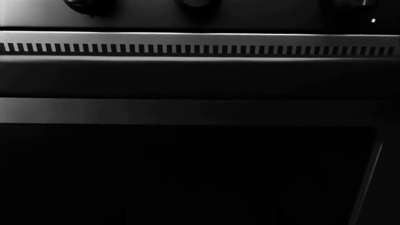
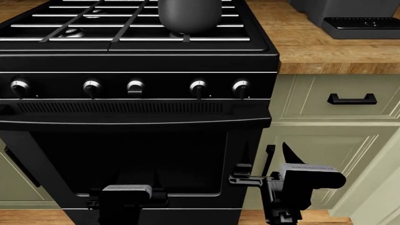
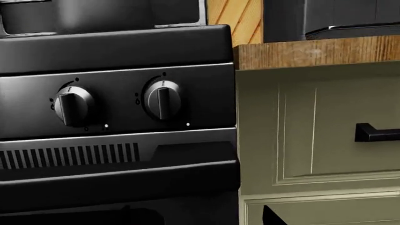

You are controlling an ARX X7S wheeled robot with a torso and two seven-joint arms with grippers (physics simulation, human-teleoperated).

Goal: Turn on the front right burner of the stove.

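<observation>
The black stove (image 2: pixel 137 61) fills the head view, with five chrome-tipped knobs in a row; the rightmost knob (image 2: pixel 240 87) also shows in the right wrist view (image 3: pixel 162 99). A dark grey pot (image 2: pixel 189 14) stands over the front right burner and hides it. My right gripper (image 2: pixel 267 157) is open, low at the oven door's right edge, well below the knobs; one fingertip (image 3: pixel 272 216) shows against the cabinet. My left gripper (image 2: pixel 128 185) is low before the oven door (image 1: pixel 187 168); its fingers are lost against the black.
A wooden countertop (image 2: pixel 312 47) with a black coffee machine (image 2: pixel 356 16) lies right of the stove. Pale green cabinets with a black drawer handle (image 2: pixel 351 99) stand below it. A vent strip (image 1: pixel 200 48) runs under the knob panel.
</observation>
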